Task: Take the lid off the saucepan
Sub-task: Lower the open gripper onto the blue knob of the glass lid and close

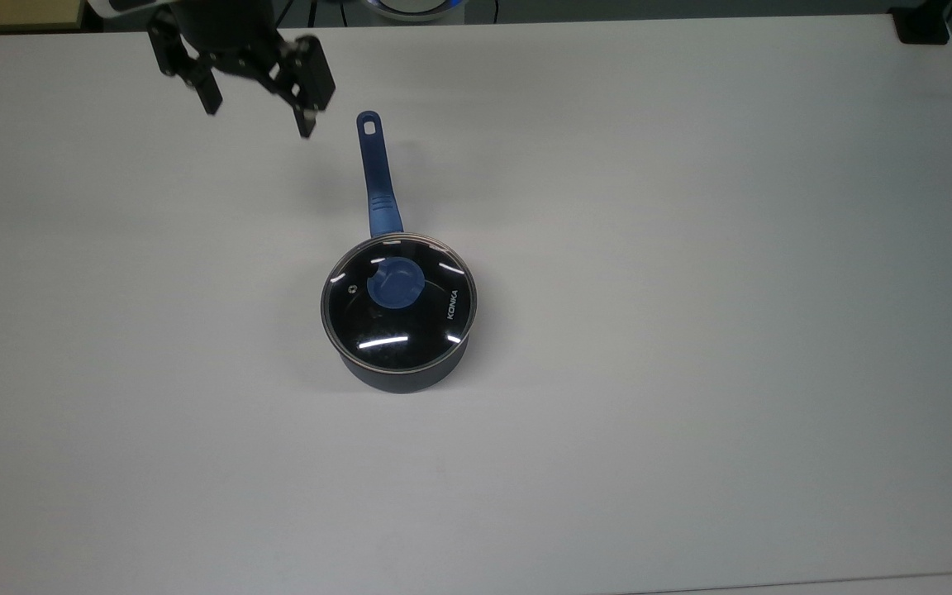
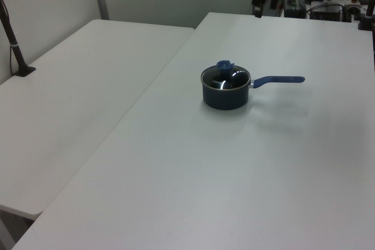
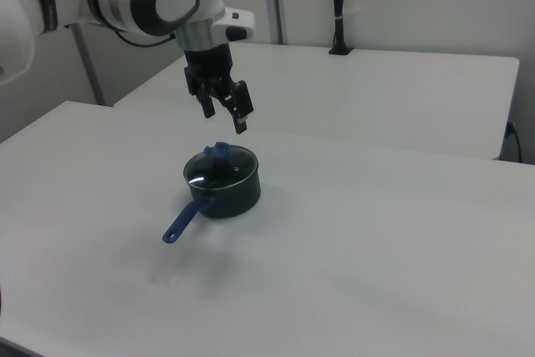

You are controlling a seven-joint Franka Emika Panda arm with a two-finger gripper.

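Bench (image 1: 691,372): a broad, plain white surface, matte, filling nearly all of the top view.
Second bench (image 2: 70,86): another white one, set edge to edge with the first; the seam between them runs on the left view's left of the pot.
On the bench: a saucepan (image 1: 400,376), small, round, dark navy, standing upright near the middle.
Handle (image 1: 378,178): long, straight, blue, with a hole at its end; it points to the top view's upper edge and to the left view's right.
Lid (image 1: 399,302): clear glass with a metal rim, a blue knob and white "KONKA" lettering, seated on the saucepan.
Shadows: soft grey patches on the bench beside the handle.
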